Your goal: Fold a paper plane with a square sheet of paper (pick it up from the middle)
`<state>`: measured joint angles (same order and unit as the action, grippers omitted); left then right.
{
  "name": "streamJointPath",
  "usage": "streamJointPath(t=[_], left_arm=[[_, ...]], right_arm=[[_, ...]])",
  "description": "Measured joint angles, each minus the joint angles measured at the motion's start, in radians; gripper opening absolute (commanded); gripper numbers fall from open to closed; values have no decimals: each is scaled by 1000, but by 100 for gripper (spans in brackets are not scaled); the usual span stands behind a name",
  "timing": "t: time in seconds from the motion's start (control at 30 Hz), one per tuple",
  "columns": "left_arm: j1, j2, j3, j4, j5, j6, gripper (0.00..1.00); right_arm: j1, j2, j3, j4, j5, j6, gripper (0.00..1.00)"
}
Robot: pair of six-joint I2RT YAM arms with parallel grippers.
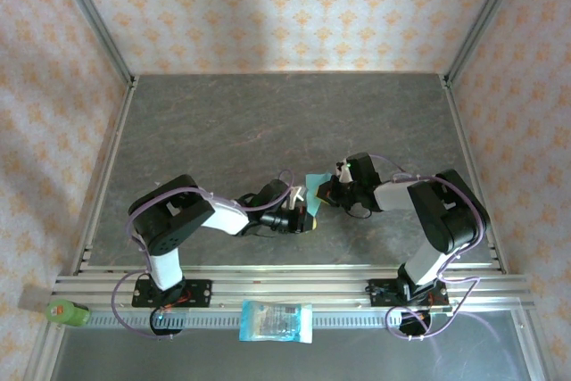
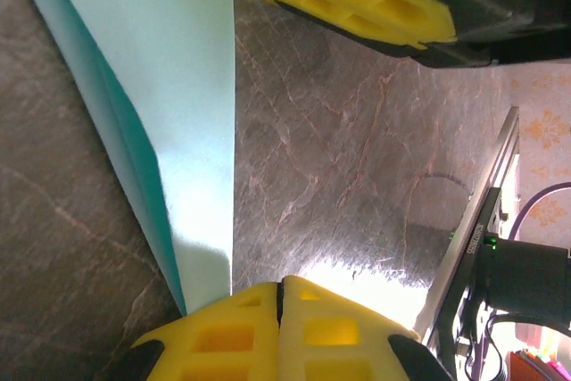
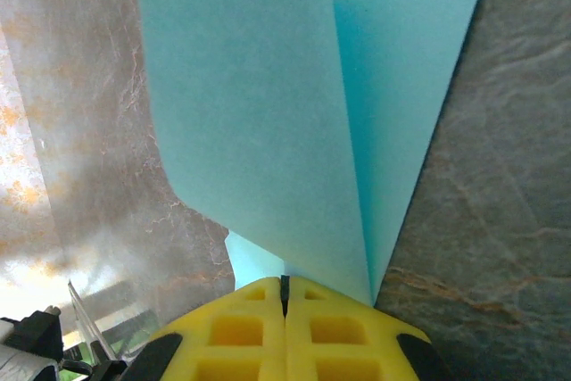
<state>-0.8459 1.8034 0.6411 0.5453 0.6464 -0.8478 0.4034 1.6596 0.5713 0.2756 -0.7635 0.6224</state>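
Square sheet of paper hangs mid-table, partly folded, caught between the two arms. The grey table lies under it, and the layers fan upward with a crease already running.

Trouble from here? The sheet is thin and limp. If the arms pull apart or twist unevenly it could tear, slip free, or take a crooked crease.

On to the right gripper: yellow pads pressed together, and the paper springs straight out of them, so I judge it clamped. The left gripper is just starting to open, with the sheet's edge against one pad; whether it is nipped, I can't tell.
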Motion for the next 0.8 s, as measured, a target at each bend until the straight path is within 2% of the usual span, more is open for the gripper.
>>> streamJointPath(t=[0.27, 0.4, 0.57, 0.8], left_arm=[[-42, -125, -22, -83, -23, 5, 11], [-18, -204, -9, -93, -63, 12, 11], [40, -140, 55, -91, -76, 11, 11], [46, 7, 150, -93, -79, 11, 9]], right_arm=[[0, 0, 3, -8, 0, -3, 0], [1, 0, 3, -8, 0, -4, 0], [2, 0, 5, -10, 3, -4, 0], [2, 0, 5, -11, 3, -4, 0]])
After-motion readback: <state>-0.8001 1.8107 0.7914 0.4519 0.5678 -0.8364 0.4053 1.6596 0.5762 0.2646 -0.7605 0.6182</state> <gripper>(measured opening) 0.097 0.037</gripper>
